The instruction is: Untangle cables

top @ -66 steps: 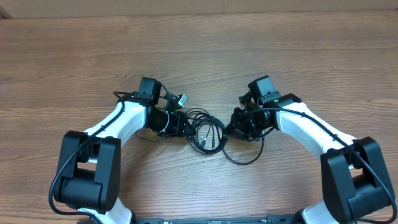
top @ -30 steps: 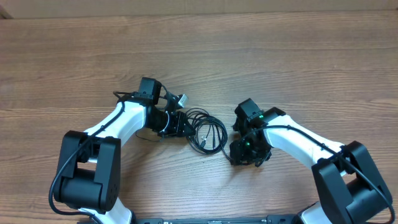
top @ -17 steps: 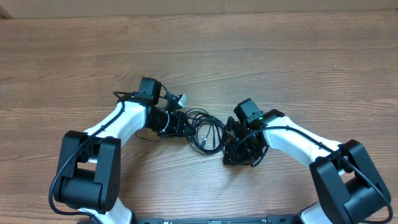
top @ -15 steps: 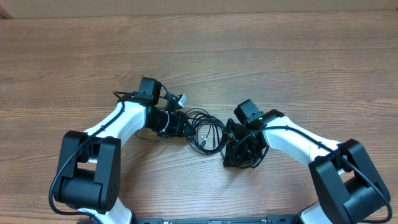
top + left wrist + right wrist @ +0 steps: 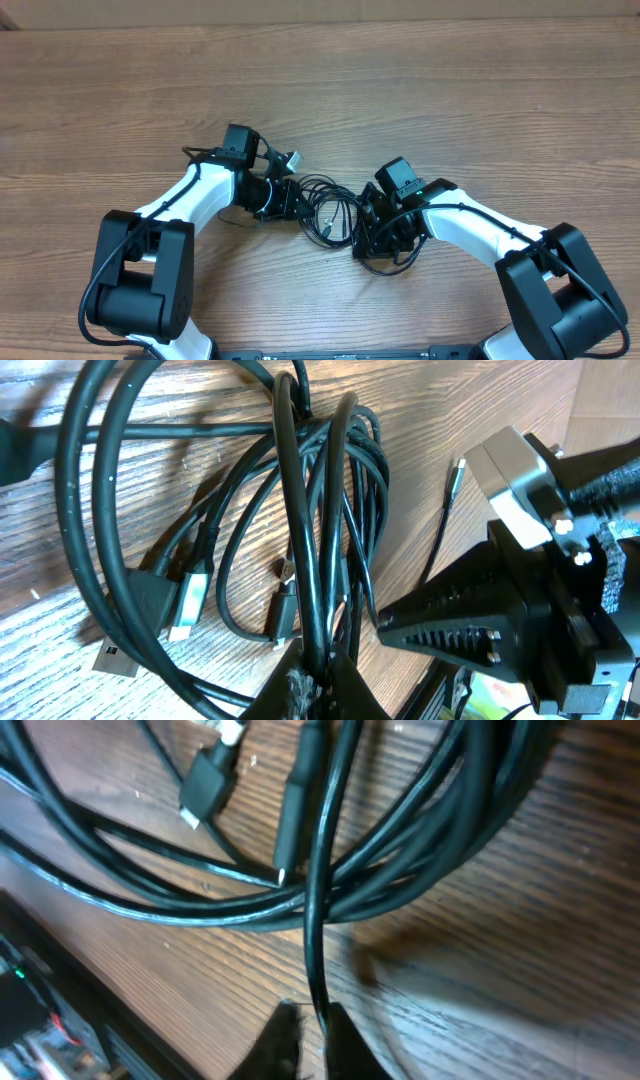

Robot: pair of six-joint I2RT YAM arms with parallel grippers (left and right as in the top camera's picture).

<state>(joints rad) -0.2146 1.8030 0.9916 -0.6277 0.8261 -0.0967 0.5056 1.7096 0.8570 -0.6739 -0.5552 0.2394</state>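
The cables (image 5: 335, 210) lie as a tangled black bundle on the table between my two arms. My left gripper (image 5: 296, 203) is at the bundle's left side. In the left wrist view it (image 5: 318, 685) is shut on several upright strands of the cables (image 5: 300, 510), and a silver plug (image 5: 185, 605) lies on the wood. My right gripper (image 5: 362, 238) is at the bundle's lower right edge. In the right wrist view it (image 5: 318, 1038) is shut on one thin strand, with the rest of the cables (image 5: 400, 850) looping above it.
The wooden table (image 5: 450, 100) runs well beyond both arms. A silver-faced part of the left gripper sticks up beside the left wrist. A cable loop (image 5: 392, 263) lies under the right arm. The right arm's gripper body (image 5: 470, 630) crowds the left wrist view.
My right arm has moved left and slightly up to the bundle's edge, and its jaws have closed from wide apart onto one strand. The left arm has not moved.
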